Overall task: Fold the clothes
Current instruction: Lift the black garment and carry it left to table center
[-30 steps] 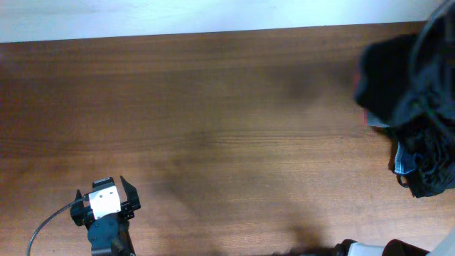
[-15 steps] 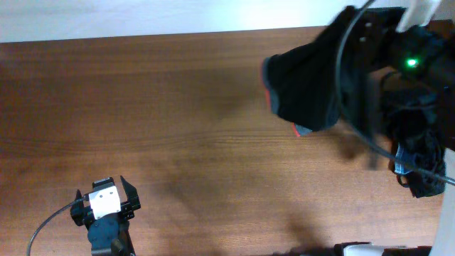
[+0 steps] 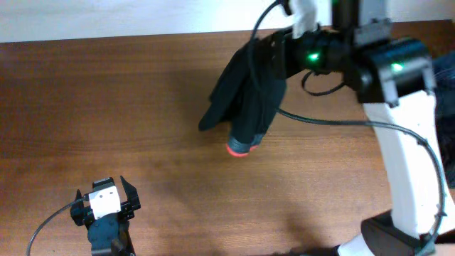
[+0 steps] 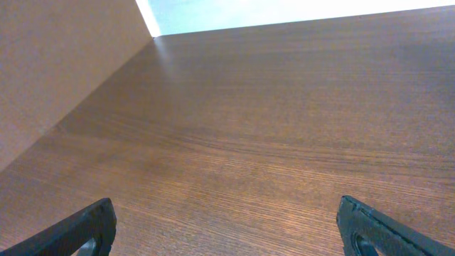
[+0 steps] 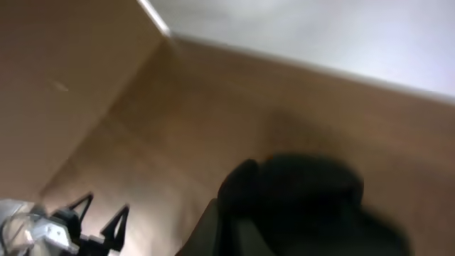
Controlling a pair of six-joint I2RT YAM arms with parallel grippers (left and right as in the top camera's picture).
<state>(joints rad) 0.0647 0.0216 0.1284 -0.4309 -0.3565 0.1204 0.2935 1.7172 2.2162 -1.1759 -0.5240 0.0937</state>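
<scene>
Fetch step: right hand [image 3: 288,55], apparently pinching pants [image 3: 245,99], held them above surface [image 3: 142,107] at 1 o'clock; left hand [image 3: 104,188] spread at 7 o'clock. Next: lay flat.

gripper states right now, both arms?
Left gripper: open, holding nothing.
Right gripper: closed, holding the black pants.

No writing, label, brand, number or sign can be read in any view. The pants [image 3: 245,99] show no readable tag, the white block on the left gripper [image 3: 102,188] looks blank, and the right arm [image 3: 402,121] carries no legible marking (its green lamps [image 3: 311,57] are plain lights, not characters).
</scene>
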